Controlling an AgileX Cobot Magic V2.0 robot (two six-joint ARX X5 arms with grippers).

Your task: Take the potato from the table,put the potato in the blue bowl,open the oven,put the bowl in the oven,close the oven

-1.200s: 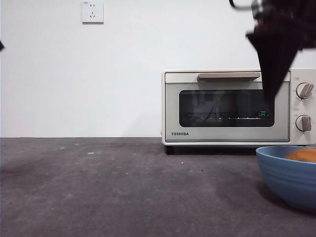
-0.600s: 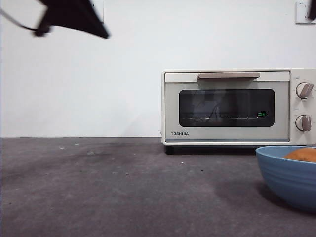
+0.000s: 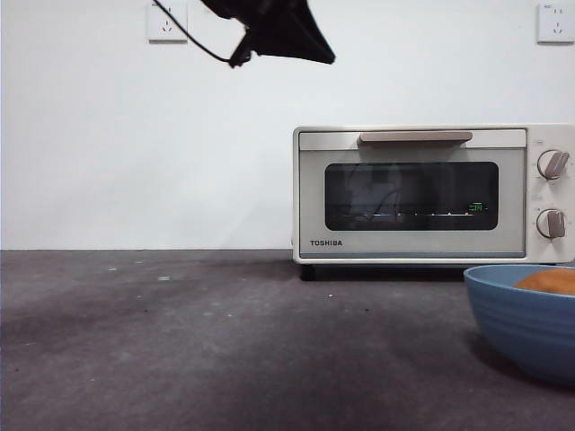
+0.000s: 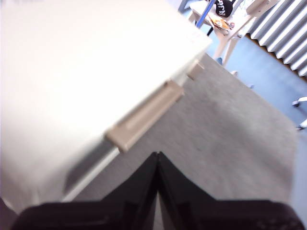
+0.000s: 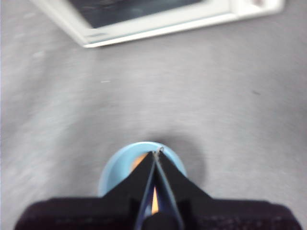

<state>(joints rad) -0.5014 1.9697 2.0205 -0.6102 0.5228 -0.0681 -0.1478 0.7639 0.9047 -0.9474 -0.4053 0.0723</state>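
Our left gripper (image 4: 157, 163), jaws clenched on nothing, nears the oven (image 3: 431, 193) handle (image 4: 144, 115); unless they part, we'd bump it w/o gripping.

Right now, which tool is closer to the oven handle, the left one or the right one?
Left. The left tool hangs shut, high above the oven, close to its handle. The right tool is shut above the bowl holding the potato, farther away.
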